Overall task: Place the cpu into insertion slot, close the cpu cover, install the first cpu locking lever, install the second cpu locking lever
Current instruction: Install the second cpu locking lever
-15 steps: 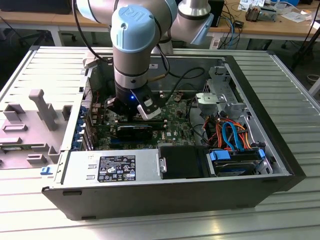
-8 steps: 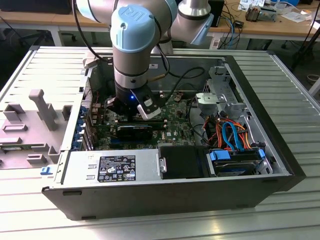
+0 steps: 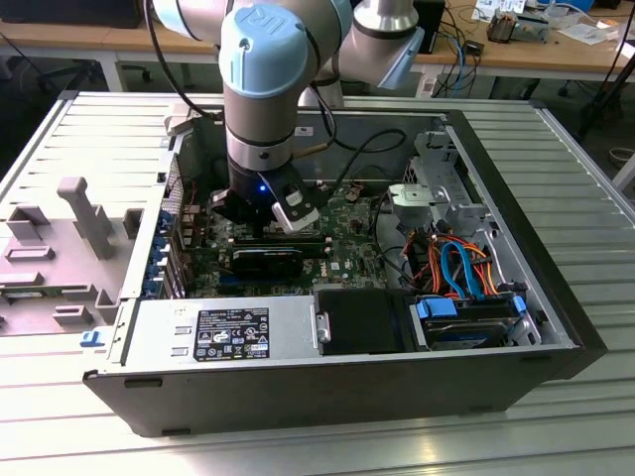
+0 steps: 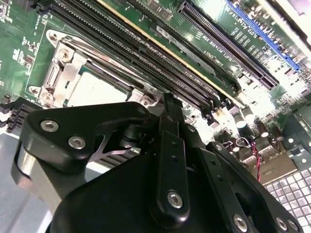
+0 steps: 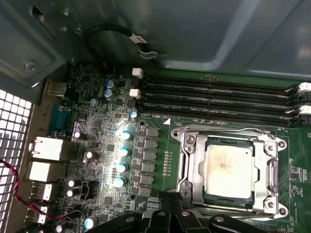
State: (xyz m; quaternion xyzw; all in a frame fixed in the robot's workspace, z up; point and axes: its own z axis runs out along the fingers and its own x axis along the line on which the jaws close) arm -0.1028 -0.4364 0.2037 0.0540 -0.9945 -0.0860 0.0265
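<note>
In the first wrist view the cpu [image 5: 227, 166], a square chip with a grey top, lies flat in the insertion slot [image 5: 273, 205] on the green motherboard. The cpu cover [image 5: 192, 165], a silvery frame, lies closed around it, and a thin wire lever [image 5: 228, 130] runs along the rim on the memory-slot side. My gripper [image 5: 172, 209] is shut with nothing in it, just off the socket's near edge. In the second wrist view the black gripper [image 4: 167, 100] hangs beside the cpu [image 4: 95, 90] and its cover [image 4: 65, 73]. In the exterior view the gripper [image 3: 260, 226] is low inside the open computer case.
Long black memory slots [image 5: 218, 97] run beside the socket, and capacitors [image 5: 124, 150] stand on its other side. The case's metal walls [image 3: 536, 258], a black fan shroud [image 3: 362, 319], a power supply [image 3: 218, 332] and cable bundles [image 3: 456, 263] crowd the space around the board.
</note>
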